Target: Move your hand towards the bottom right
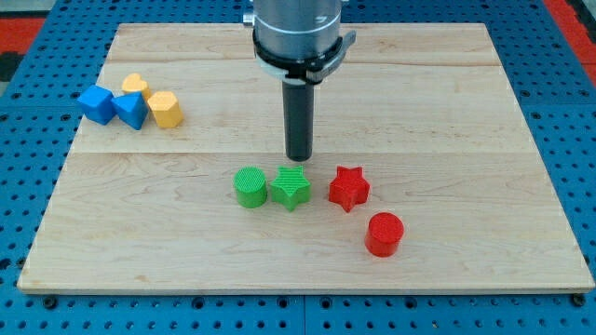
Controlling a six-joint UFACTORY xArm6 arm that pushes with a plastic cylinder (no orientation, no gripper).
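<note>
My tip (pixel 298 158) rests on the wooden board (pixel 447 112) near its middle, just above the green star-shaped block (pixel 291 188). A green cylinder (pixel 250 187) stands just off that star's left side. A red star (pixel 348 188) lies to the tip's lower right, apart from the green star. A red cylinder (pixel 384 234) lies further toward the view's bottom right. The tip touches no block.
At the view's upper left sits a cluster: a blue block (pixel 96 103), a blue triangular block (pixel 130 110), a yellow heart-like block (pixel 136 86) and a yellow hexagonal block (pixel 165 109). Blue pegboard surrounds the board's edges.
</note>
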